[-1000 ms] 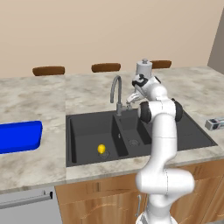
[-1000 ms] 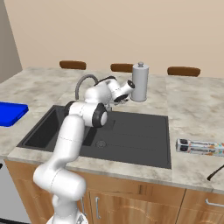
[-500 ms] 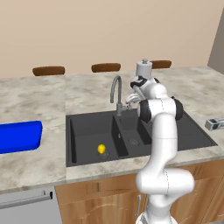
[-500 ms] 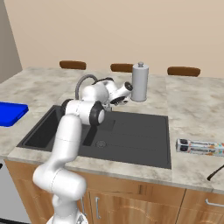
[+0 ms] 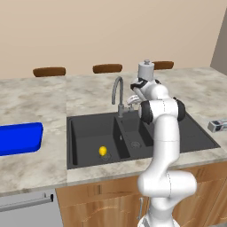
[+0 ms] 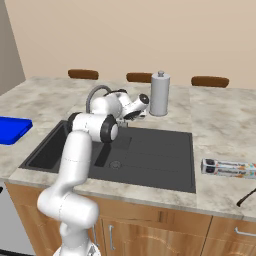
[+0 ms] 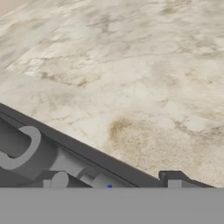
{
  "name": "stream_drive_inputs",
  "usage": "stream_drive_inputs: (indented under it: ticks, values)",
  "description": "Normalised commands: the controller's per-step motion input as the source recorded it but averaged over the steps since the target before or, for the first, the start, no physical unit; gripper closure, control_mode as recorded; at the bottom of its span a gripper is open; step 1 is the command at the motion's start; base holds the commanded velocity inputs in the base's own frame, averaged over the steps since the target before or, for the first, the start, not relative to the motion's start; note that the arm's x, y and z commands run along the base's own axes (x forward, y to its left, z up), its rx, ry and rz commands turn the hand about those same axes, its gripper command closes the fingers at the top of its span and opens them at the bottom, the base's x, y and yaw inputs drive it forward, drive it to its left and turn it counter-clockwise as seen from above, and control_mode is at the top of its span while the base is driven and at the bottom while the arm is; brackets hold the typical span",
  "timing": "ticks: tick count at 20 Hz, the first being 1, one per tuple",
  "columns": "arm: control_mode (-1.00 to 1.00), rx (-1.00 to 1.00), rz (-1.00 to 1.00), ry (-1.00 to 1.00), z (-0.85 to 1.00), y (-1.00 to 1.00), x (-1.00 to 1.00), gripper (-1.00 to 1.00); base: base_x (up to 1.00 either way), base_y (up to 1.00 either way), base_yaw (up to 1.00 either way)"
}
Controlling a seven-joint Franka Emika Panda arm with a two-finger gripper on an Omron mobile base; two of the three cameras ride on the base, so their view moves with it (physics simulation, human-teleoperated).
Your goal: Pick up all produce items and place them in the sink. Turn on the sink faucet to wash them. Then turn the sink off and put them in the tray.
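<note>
One blue tray lies on the counter at the far left, well apart from the sink; next comes the lemon, resting on the floor of the large left basin near its drain; the grey faucet rises behind the divider between the basins; the gripper sits just beside the faucet's base, its fingers too small and hidden to tell whether they are apart or closed; a white paper-towel roll stands behind the arm; a small box lies at the far right.
</note>
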Motion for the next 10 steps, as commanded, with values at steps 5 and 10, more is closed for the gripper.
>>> stream_drive_inputs:
  ticks: [5, 10]
  values:
    - [-1.00, -0.01, 0.00, 0.00, -0.12, 0.00, 0.00, 1.00, 0.00, 0.00, 0.00]
    - [-1.00, 0.00, 0.00, -0.02, -0.16, 0.00, 0.00, 1.00, 0.00, 0.00, 0.00]
